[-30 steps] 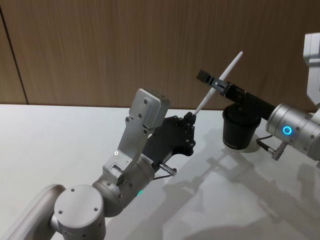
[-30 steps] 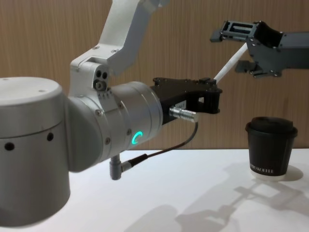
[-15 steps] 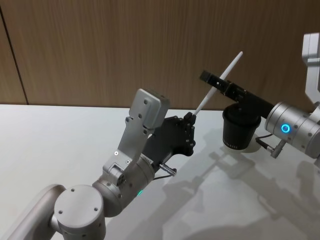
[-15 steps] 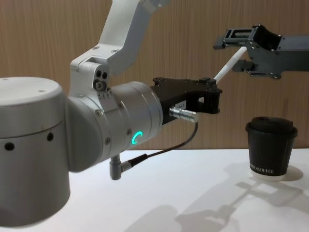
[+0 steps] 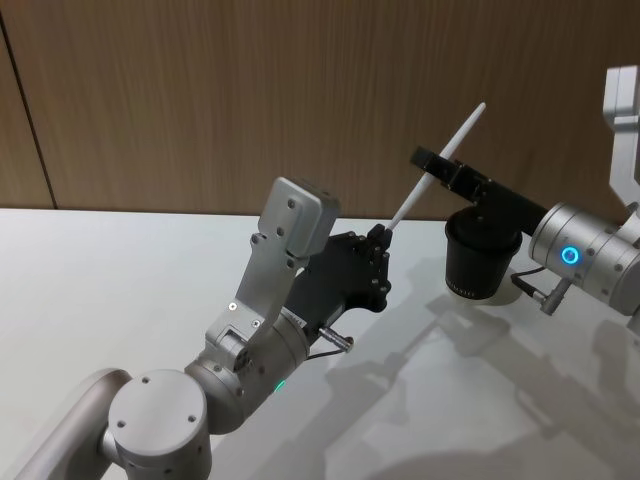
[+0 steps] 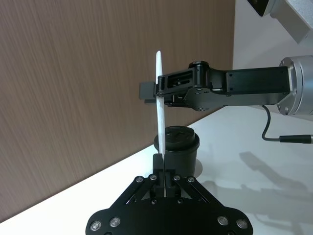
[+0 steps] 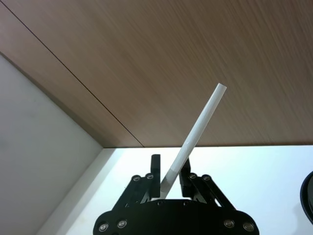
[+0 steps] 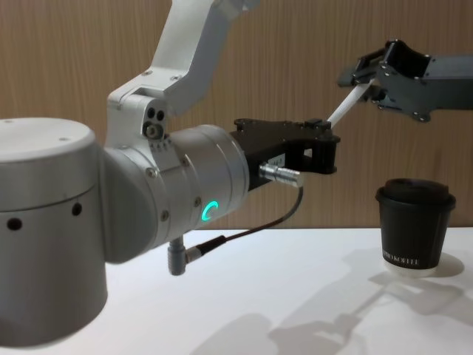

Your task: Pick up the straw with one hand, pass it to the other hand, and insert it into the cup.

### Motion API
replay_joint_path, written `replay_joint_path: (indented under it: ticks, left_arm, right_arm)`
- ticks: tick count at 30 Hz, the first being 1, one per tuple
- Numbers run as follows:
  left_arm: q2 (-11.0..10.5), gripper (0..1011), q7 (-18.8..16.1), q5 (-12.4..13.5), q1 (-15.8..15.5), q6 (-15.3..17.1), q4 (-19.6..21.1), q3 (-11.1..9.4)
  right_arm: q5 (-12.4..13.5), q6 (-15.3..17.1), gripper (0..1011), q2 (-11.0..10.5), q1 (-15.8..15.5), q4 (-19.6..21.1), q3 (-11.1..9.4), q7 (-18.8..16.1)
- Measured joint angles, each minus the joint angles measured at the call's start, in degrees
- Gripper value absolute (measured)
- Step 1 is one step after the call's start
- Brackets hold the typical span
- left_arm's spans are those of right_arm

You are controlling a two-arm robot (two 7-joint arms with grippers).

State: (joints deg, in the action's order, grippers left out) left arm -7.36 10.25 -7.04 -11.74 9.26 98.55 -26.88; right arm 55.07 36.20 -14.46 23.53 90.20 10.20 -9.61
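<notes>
When viewed from the head, left gripper: raised above the white table, left of centre, jaws narrow and clamped on the lower end of the straw.
Head, straw: tilted, upper end leaning up and to the right in front of the wood-panel wall, clear of the table.
Head, right gripper: reaching in from the right, jaws narrow and closing around the straw above its middle, with the straw's upper tip projecting beyond.
Head, cup: upright on the table with its lid on, below and behind the right gripper, apart from the straw.
Head, change: narrowing of the right jaws from wide apart 1.0 s ago, through a smaller gap 0.5 s ago, to nearly closed around the straw. Left gripper, straw and cup in the same places as before.
Left wrist, straw: rising from between the left fingers, gripped at its base.
Left wrist, right gripper: crossing the straw near its upper part, one finger on each side, not yet gripping it.
Left wrist, cup: on the table behind the straw, close to the wall.
Right wrist, straw: slanting up from between the right fingers, which lie close on either side.
Chest, left gripper: at mid-height, reaching from the wrist with the green ring, closed on the straw's lower end.
Chest, right gripper: high on the right, well above the cup, closing around the straw.
Chest, change: right fingers drawn in from a wide spread to a small gap around the straw.
</notes>
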Motion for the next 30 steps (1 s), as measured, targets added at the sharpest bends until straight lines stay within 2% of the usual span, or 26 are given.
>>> replay_joint_path:
  ticks: [4, 9, 25, 28, 30]
  left_arm:
    - [0.0, 21, 0.0, 0.0, 0.0, 0.0, 0.0, 0.0]
    - [0.0, 21, 0.0, 0.0, 0.0, 0.0, 0.0, 0.0]
    - [-0.01, 22, 0.0, 0.0, 0.0, 0.0, 0.0, 0.0]
    - [0.0, 60, 0.0, -0.01, 0.0, 0.0, 0.0, 0.0]
    - [0.0, 123, 0.0, 0.0, 0.0, 0.0, 0.0, 0.0]
  right_arm:
    - [0.0, -0.02, 142, 0.03, 0.03, -0.04, 0.02, 0.0]
    - [0.0, -0.03, 79, 0.03, 0.05, -0.08, 0.02, 0.0]
    - [-0.01, -0.56, 6, -0.01, -0.78, 1.19, 0.1, 0.66]
    - [-0.07, -0.79, 6, 0.0, -1.25, 1.93, 0.3, 0.89]
    - [-0.13, -1.01, 6, 0.01, -1.56, 2.45, 0.41, 1.07]
